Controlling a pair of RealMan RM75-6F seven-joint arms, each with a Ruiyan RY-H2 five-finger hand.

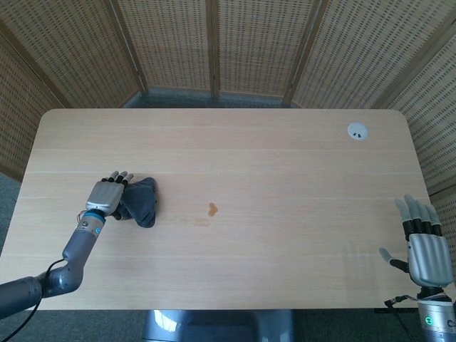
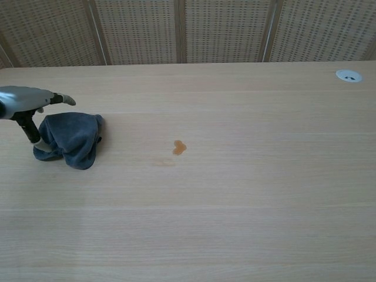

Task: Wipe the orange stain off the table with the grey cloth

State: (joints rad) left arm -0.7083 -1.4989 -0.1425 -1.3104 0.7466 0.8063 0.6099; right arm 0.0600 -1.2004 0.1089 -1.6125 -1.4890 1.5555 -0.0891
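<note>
The grey cloth (image 1: 141, 202) (image 2: 75, 141) lies crumpled on the left part of the table. My left hand (image 1: 108, 194) (image 2: 24, 104) hovers at the cloth's left edge, fingers stretched out above it and thumb pointing down beside the fabric; it holds nothing. The small orange stain (image 1: 212, 209) (image 2: 179, 147) sits near the table's middle, to the right of the cloth, with a fainter smear (image 1: 201, 221) just below it. My right hand (image 1: 425, 249) hovers at the table's front right corner, fingers spread and empty, out of the chest view.
The pale wooden table (image 1: 285, 171) has a white cable grommet (image 1: 358, 130) (image 2: 348, 76) at its back right. Woven wicker screens (image 1: 214, 43) stand behind the table and along both sides.
</note>
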